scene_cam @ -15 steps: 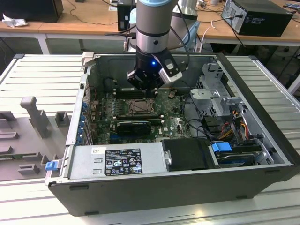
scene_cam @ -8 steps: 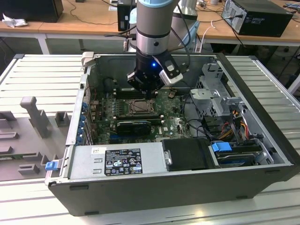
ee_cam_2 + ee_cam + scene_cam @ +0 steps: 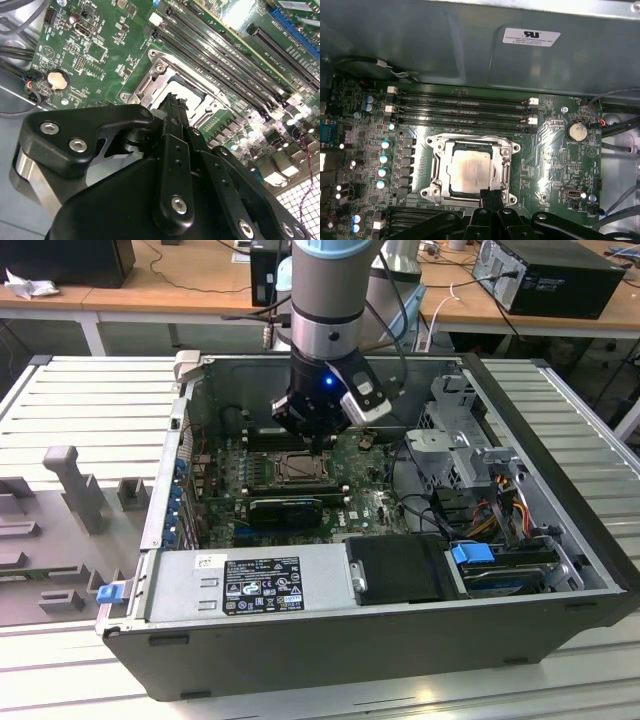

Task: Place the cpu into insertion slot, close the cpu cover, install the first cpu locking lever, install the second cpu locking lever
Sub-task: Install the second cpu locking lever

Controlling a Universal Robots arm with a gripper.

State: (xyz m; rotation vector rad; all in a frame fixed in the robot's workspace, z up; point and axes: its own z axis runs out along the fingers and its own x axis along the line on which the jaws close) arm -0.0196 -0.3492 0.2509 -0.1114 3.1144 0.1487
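The gripper (image 3: pixel 318 443) hangs low inside the open case (image 3: pixel 330 640), its fingers (image 3: pixel 490 196) pressed together with nothing between them. Just past the fingertips, the cpu (image 3: pixel 470 170) lies silvery face up in the slot (image 3: pixel 435 172), the cover (image 3: pixel 506 170) framing it. Beyond the slot run the long black memory slots (image 3: pixel 462 110) on the green board (image 3: pixel 555 170).

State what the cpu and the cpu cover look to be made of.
The cpu: its upward face looks like brushed silvery metal, showing a dull sheen. The cpu cover: seemingly thin stamped steel with a bright grey finish, judging by glints along its frame.
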